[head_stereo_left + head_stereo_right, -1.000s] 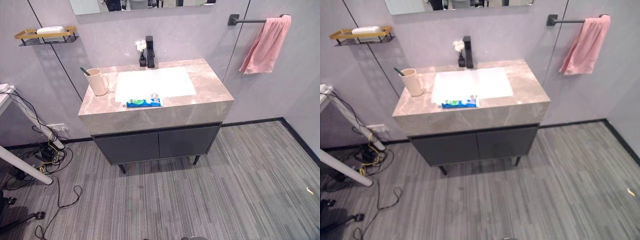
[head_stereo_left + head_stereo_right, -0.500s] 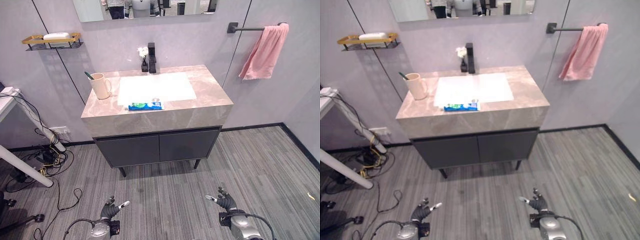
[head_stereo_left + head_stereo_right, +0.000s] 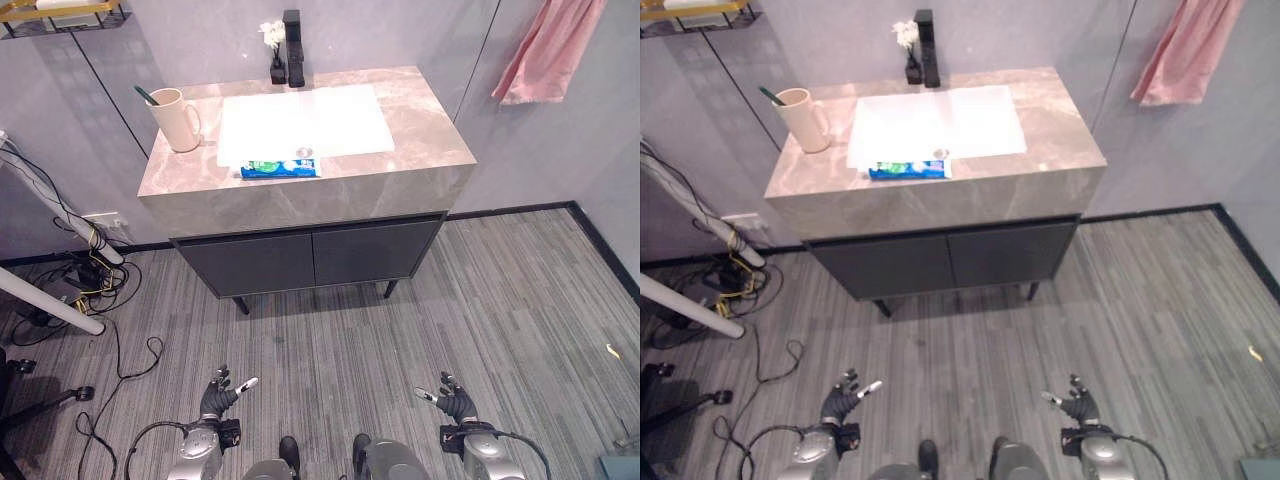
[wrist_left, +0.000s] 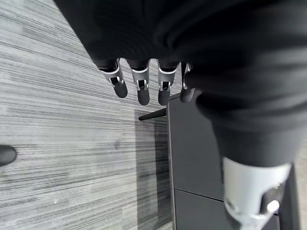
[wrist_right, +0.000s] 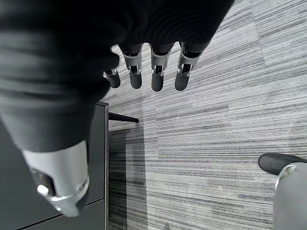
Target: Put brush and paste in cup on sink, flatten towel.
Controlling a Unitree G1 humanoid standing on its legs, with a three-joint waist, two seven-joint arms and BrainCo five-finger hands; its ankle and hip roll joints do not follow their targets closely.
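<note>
A beige cup (image 3: 177, 118) stands at the left of the marble sink counter (image 3: 430, 130), with a dark green toothbrush (image 3: 144, 95) leaning in it. A blue and green toothpaste tube (image 3: 279, 168) lies on the counter's front edge by the white basin (image 3: 303, 121). A pink towel (image 3: 553, 48) hangs bunched at the upper right. My left hand (image 3: 218, 394) and right hand (image 3: 452, 401) hang low over the floor, far below the counter, both open and holding nothing. The wrist views show the left hand's fingers (image 4: 139, 86) and the right hand's fingers (image 5: 156, 72) straight.
A black tap (image 3: 292, 47) and a small vase of white flowers (image 3: 272, 40) stand behind the basin. Dark cabinet doors (image 3: 310, 257) sit under the counter. A white table leg (image 3: 50, 304) and tangled cables (image 3: 80, 285) lie on the floor at the left.
The camera has tilted down, so the sink sits higher in the picture and the mirror is out of view. Both hands stay low and open, as half a second ago.
</note>
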